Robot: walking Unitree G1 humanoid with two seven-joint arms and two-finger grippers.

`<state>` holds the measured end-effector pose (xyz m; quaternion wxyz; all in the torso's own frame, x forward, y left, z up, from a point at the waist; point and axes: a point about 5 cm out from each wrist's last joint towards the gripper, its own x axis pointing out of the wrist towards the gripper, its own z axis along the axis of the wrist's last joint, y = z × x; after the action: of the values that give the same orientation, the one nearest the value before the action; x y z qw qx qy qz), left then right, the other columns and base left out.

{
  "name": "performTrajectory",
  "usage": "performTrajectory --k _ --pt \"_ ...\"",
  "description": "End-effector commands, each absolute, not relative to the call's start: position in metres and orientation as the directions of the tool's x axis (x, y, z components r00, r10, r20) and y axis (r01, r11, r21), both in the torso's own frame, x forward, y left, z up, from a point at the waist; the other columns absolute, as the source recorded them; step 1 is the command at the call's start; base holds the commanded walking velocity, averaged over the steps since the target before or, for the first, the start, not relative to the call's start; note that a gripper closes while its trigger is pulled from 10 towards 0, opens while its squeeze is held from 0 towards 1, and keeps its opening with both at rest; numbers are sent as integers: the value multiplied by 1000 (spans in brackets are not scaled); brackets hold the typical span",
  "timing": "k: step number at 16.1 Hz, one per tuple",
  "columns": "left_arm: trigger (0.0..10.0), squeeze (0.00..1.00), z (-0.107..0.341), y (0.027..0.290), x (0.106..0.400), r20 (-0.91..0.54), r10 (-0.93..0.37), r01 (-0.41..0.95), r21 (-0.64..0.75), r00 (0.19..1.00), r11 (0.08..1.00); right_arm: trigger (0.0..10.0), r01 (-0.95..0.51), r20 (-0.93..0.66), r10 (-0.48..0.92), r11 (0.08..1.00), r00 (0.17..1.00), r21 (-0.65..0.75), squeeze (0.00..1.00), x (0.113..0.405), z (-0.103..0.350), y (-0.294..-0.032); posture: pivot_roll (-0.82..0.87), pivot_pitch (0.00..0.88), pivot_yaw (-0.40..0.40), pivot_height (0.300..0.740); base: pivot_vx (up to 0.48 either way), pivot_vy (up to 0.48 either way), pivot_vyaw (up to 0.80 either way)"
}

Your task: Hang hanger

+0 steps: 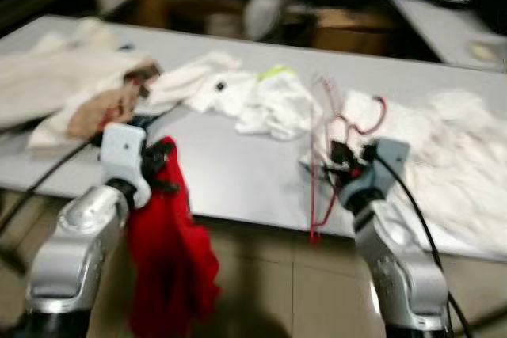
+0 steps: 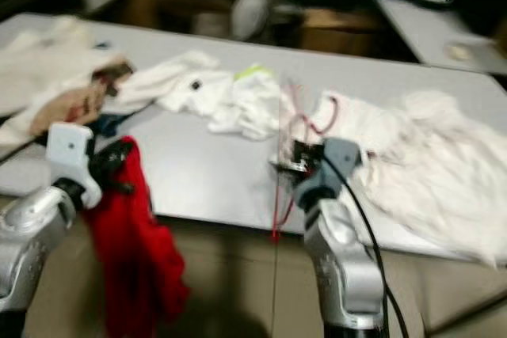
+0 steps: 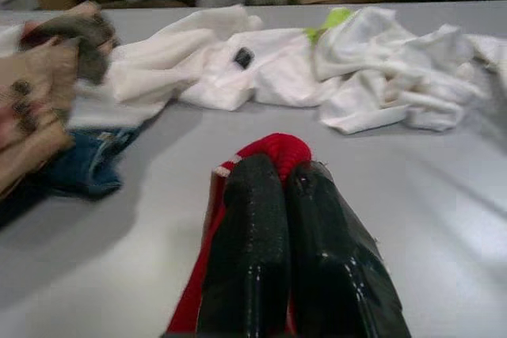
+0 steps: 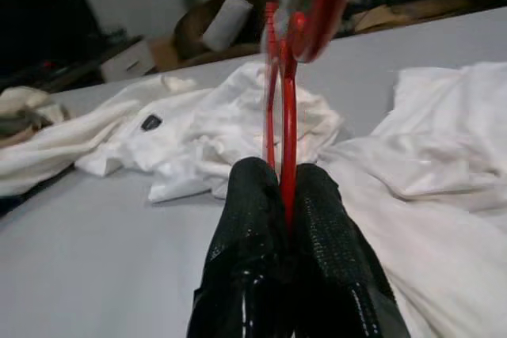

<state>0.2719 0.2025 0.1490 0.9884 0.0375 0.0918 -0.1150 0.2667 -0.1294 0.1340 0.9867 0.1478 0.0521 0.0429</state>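
Step in hand: you have both pieces up off the table edge, so by my reading you are at the joining stage, garment and hanger held but not yet together.
Left gripper: your left gripper has its fingers pressed together on the red garment, a fold of it bulging out just past the fingertips and the rest hanging below the wrist toward the floor.
Right gripper: your right gripper is clamped on the red hanger, whose thin frame runs up between the two fingers and rises beyond the tips; its lower end drops past the table edge.
Arm pose: both forearms are raised in front of you, wrists bent toward the grey table, well apart from each other.
Next move: bring the two grippers together and feed the hanger's shoulder into the garment opening; the head views are blurred, so where the neckline lies is probably best checked first.
Beyond the fingers: white clothes lie heaped ahead of both grippers, with a tan garment and a blue garment off beside the left fingers.
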Motion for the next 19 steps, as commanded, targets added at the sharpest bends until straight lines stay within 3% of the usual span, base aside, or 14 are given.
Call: performTrajectory --k 1,5,19 --pt "10000 0 159 195 276 -146 -252 262 55 957 963 10000 -82 -73 107 955 992 285 0 268 136 -135 25 0 -4 740 0 458 0" --pt "10000 0 158 196 273 -143 -241 251 57 960 966 10000 -180 -57 200 952 978 248 0 274 138 -128 40 0 -33 740 0 457 0" --pt "10000 0 157 200 265 -165 -221 236 75 961 969 10000 -157 -46 173 956 984 249 0 274 140 -130 38 0 -46 740 0 453 0"
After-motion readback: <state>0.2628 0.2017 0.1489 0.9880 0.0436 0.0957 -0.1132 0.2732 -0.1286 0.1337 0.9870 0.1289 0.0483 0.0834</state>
